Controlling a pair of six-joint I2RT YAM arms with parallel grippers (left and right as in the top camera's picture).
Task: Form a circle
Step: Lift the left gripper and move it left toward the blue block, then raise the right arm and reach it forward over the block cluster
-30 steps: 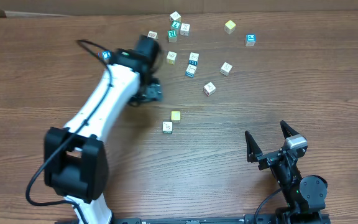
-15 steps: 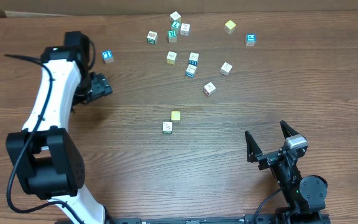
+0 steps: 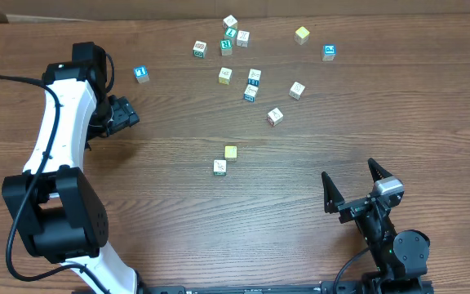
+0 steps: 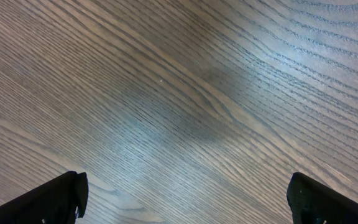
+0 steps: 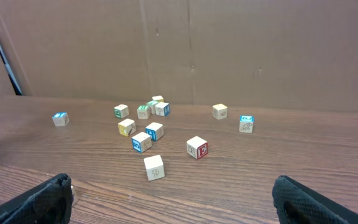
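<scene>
No circle of cubes shows in any view; the small cubes lie scattered. A pale yellow cube [image 3: 231,152] and a whitish cube [image 3: 219,167] sit corner to corner mid-table. Other whitish cubes [image 3: 275,117] [image 3: 297,90] [image 3: 225,75] lie farther back. My left gripper [image 3: 129,114] hangs open at the table's left, well away from every cube. In the left wrist view the left gripper [image 4: 194,199] has only bare wood between its fingers. The right gripper [image 3: 351,181] stands open and empty near the front edge; in its own view the right gripper [image 5: 182,202] faces a whitish cube [image 5: 155,167].
A blue-faced cube [image 3: 141,73] lies just beyond the left gripper, another blue-faced cube [image 3: 329,52] at the back right. A green-faced cluster [image 3: 231,33] and a yellow-green cube [image 3: 302,34] sit near the far edge. A cardboard wall [image 5: 229,50] backs the table.
The left arm has swung from the cube group over to the table's left side, its jaws spreading slightly wider. The cubes and the right arm have not moved.
</scene>
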